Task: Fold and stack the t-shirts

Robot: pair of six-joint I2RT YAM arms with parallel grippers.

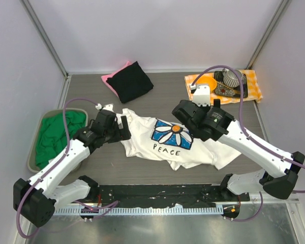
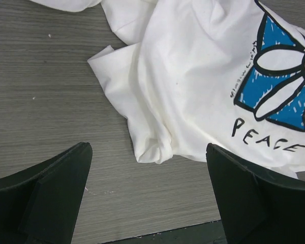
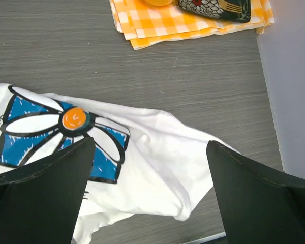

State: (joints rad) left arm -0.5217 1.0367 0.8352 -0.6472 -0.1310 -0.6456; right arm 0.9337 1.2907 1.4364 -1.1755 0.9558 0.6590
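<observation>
Left jaws and right jaws are released, empty — your daisy t-shirt (image 1: 170,140) lies rumpled beneath both, unfolded. Beyond them the black t-shirt (image 1: 133,81) sits folded on the pink t-shirt (image 1: 109,79); the green t-shirt (image 1: 58,137) waits left, bunched.

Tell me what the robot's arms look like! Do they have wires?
Both arms, the left arm and the right arm, have smooth white shells with chunky black joints. A thin purplish-grey cable loops along each one. Their fingers are flat, matte black wedges.
</observation>
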